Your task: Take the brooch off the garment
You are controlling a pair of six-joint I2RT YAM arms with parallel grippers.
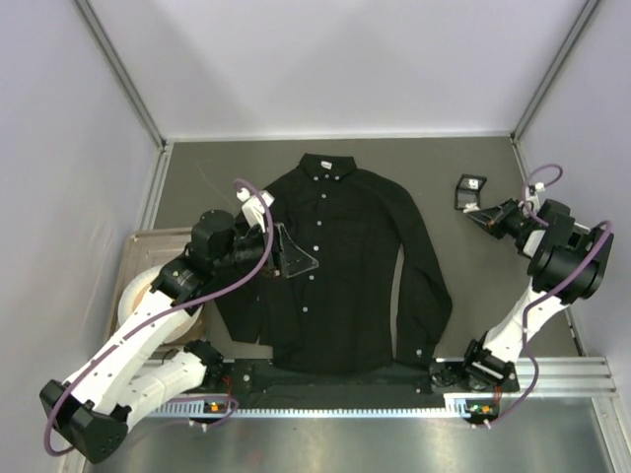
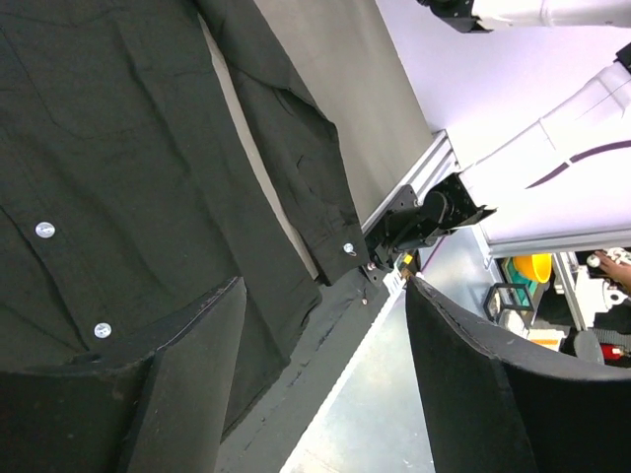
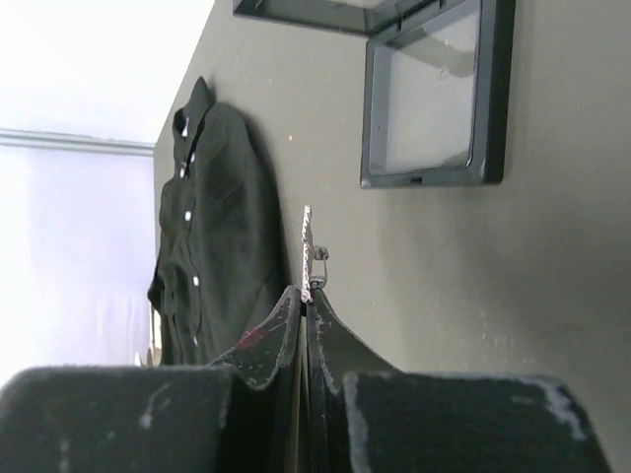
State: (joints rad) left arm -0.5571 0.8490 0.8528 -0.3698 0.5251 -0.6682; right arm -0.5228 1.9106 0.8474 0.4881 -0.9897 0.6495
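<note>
right gripper (image 3: 304, 296) pinches the brooch (image 3: 307, 246) edge-on, well apart from the garment (image 1: 345, 266), at far right near the open black box (image 1: 471, 189). left gripper (image 2: 323, 288) hangs with jaws spread, holding nothing, over the garment's left front.

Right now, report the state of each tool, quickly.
The left tool is open, holding nothing, above the garment.
The right tool is closed on the brooch.
</note>
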